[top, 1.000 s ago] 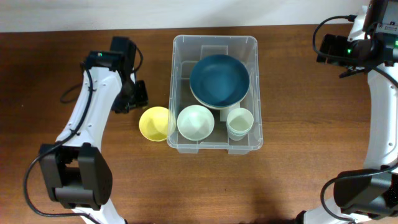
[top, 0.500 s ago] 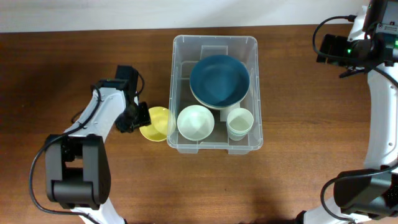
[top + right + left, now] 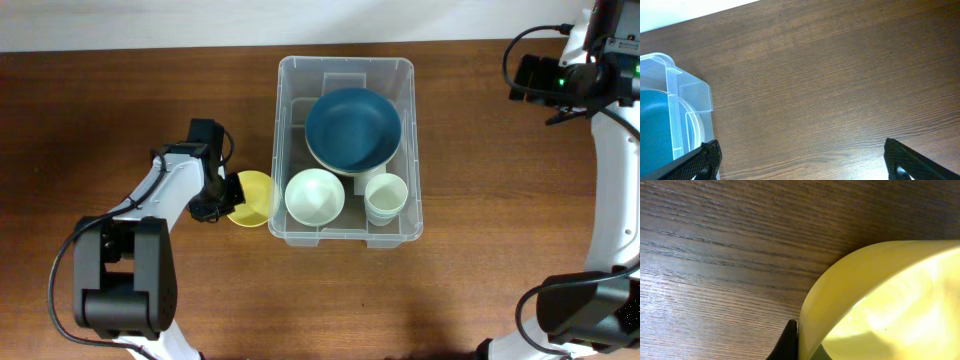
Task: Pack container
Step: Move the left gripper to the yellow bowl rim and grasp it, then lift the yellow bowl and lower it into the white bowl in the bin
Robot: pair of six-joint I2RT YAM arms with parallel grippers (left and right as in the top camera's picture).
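The container [image 3: 346, 66], a large clear plastic bin, stands mid-table and holds a big dark blue bowl [image 3: 352, 128], a pale green bowl [image 3: 314, 195] and a pale cup [image 3: 385, 197]. A yellow bowl [image 3: 252, 198] sits on the table against the bin's left wall. My left gripper [image 3: 230, 197] is shut on the yellow bowl's left rim; in the left wrist view the yellow bowl [image 3: 890, 300] fills the right half, with one black finger [image 3: 788, 342] pressed to its outer wall. High at the far right, my right gripper [image 3: 800, 160] is open over bare wood, the container's corner [image 3: 687, 95] at its left.
The left arm [image 3: 165, 195] reaches in from the lower left of the wooden table [image 3: 480, 260]. The right arm [image 3: 610, 150] runs along the right edge. A pale wall strip [image 3: 150, 20] borders the table's far side.
My left gripper came down and right from beside the bin's upper left to the yellow bowl and closed on its rim. The right arm has stayed still.
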